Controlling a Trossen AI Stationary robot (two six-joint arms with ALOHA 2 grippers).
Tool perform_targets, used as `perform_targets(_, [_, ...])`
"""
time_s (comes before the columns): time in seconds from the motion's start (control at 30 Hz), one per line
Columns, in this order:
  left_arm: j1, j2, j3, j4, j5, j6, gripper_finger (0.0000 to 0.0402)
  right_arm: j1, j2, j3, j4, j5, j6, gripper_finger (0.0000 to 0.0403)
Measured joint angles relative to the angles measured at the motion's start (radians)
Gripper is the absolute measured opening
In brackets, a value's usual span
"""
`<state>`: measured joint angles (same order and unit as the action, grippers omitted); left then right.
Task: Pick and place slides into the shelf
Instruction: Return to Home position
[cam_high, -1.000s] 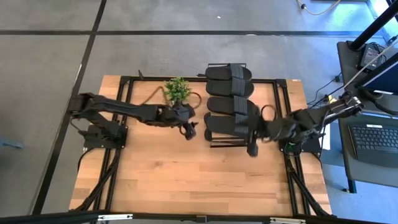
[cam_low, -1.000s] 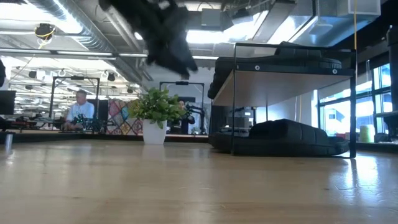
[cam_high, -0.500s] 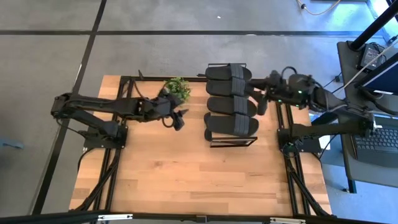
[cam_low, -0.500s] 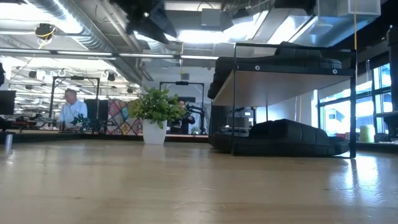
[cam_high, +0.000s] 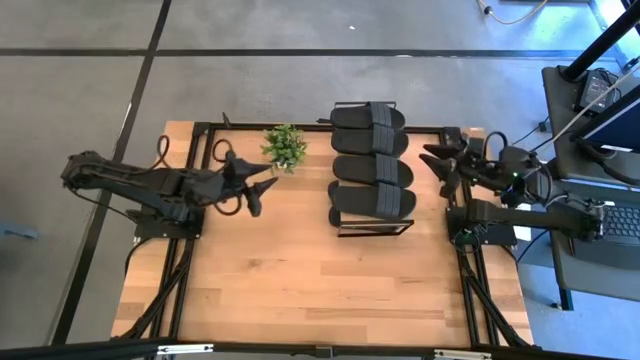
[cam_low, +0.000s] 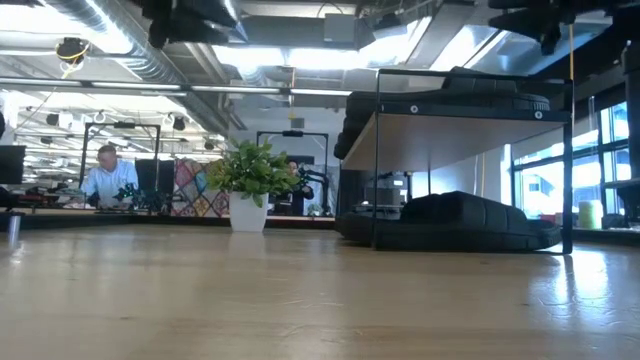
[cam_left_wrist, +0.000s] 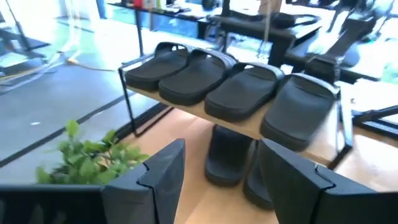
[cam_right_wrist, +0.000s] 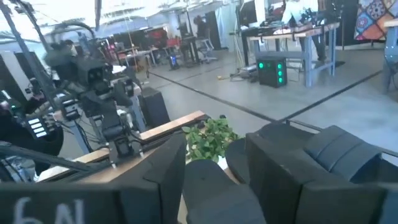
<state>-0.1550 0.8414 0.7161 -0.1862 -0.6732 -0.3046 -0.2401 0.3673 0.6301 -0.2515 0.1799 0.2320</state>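
The shelf (cam_high: 372, 226), a light wood board on a thin black frame, stands right of the table's middle. Four black slides (cam_high: 370, 168) lie side by side on its top board (cam_low: 450, 125). Two more slides (cam_left_wrist: 227, 155) rest on the table under it, and one of them also shows in the low view (cam_low: 460, 218). My left gripper (cam_high: 258, 187) hangs open and empty left of the shelf, near the plant. It also shows in the left wrist view (cam_left_wrist: 221, 149). My right gripper (cam_high: 440, 166) hangs open and empty just right of the shelf. It also shows in the right wrist view (cam_right_wrist: 216, 143).
A small potted plant (cam_high: 285, 146) stands at the far edge, between my left gripper and the shelf. Bare tabletop (cam_high: 300, 280) spreads across the near half. Beyond the right edge stand a desk and a laptop (cam_high: 600, 225). A person (cam_low: 105, 175) sits in the room behind.
My left gripper has drawn back from beside the shelf toward the table's left edge and gone up, to the top edge of the low view. My right gripper has swung from the shelf's near right corner toward the far edge, then back to the shelf's right side. The slides have stayed still.
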Motion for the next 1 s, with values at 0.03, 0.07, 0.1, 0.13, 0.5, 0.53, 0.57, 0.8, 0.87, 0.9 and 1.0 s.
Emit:
perform_targets(0.03, [-0.003, -0.029, -0.039, 0.026, 0.013, 0.0, 0.0195, 0.0, -0.02, -0.013, 0.001, 0.0, -0.003, 0.0167])
perform_targets(0.07, [-0.003, -0.055, -0.075, 0.048, 0.028, 0.0, 0.0195, 0.0, -0.039, -0.024, 0.0, 0.0, -0.008, 0.0167])
perform_targets(0.1, [-0.003, -0.081, -0.11, 0.071, 0.046, -0.002, 0.0195, 0.0, -0.057, -0.034, -0.001, -0.005, -0.018, 0.0167])
perform_targets(0.13, [-0.003, -0.11, -0.145, 0.092, 0.053, -0.006, 0.0195, 0.0, -0.075, -0.046, 0.001, -0.017, -0.028, 0.0167])
perform_targets(0.5, [-0.003, -0.422, -0.43, 0.26, 0.057, -0.024, 0.0195, 0.0, -0.24, -0.176, 0.046, -0.046, -0.018, 0.0167])
perform_targets(0.53, [-0.003, -0.447, -0.443, 0.262, 0.057, -0.025, 0.0195, 0.0, -0.249, -0.184, 0.052, -0.046, -0.021, 0.0167])
perform_targets(0.57, [-0.003, -0.467, -0.455, 0.264, 0.057, -0.024, 0.0195, 0.0, -0.259, -0.195, 0.062, -0.046, -0.027, 0.0167])
perform_targets(0.8, [-0.003, -0.59, -0.531, 0.262, 0.057, -0.002, 0.0195, 0.0, -0.32, -0.3, 0.183, -0.043, -0.031, 0.0167])
perform_targets(0.87, [-0.003, -0.616, -0.555, 0.265, 0.057, 0.0, 0.0195, 0.0, -0.331, -0.335, 0.219, -0.043, -0.027, 0.0167])
perform_targets(0.9, [-0.003, -0.629, -0.566, 0.268, 0.057, 0.0, 0.0195, 0.0, -0.335, -0.354, 0.239, -0.043, -0.026, 0.0167])
perform_targets(1.0, [-0.003, -0.662, -0.597, 0.272, 0.056, 0.0, 0.0195, 0.0, -0.344, -0.404, 0.306, -0.043, -0.023, 0.0167])
